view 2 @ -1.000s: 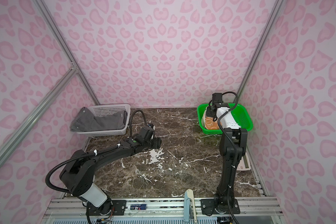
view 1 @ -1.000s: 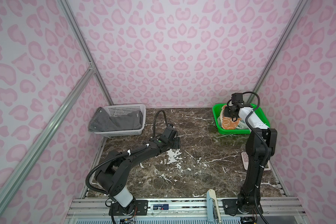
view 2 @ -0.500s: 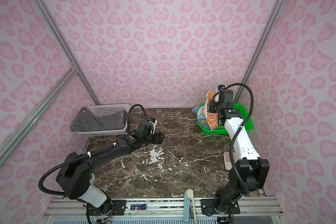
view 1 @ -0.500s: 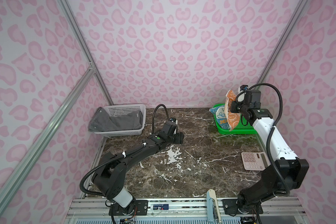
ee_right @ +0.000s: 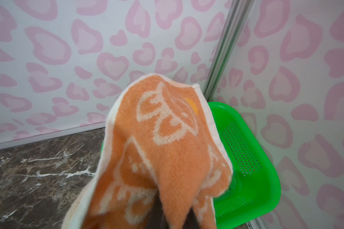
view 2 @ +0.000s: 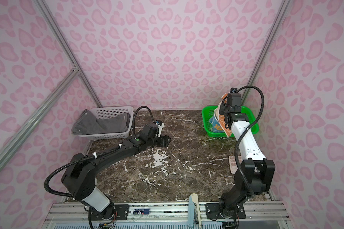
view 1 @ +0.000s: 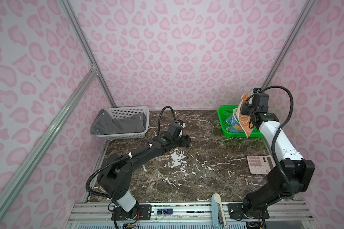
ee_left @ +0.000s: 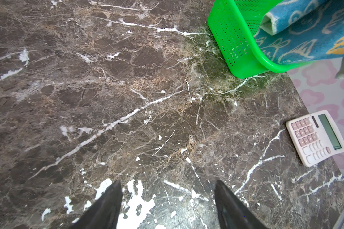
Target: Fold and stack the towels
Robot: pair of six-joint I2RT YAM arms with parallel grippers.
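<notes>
Task barely begun, by my judgement: nothing folded or stacked. Right hand (view 1: 244, 111) was clamped on the orange towel (ee_right: 163, 158), which hung below it over the green tray (view 1: 224, 117). The blue towel (view 1: 233, 124) lay crumpled in that tray beneath the hand. Left hand (ee_left: 167, 184) was spread apart and empty, low over the counter (view 1: 187, 174), with the grey towel (view 1: 117, 123) in the white basket (view 1: 127, 112) well apart from it.

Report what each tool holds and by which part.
The right tool is shut on the orange terry towel with cream prints, pinching a bunched fold near its upper edge; the cloth hides the exact spot. The open left tool holds nothing.
</notes>
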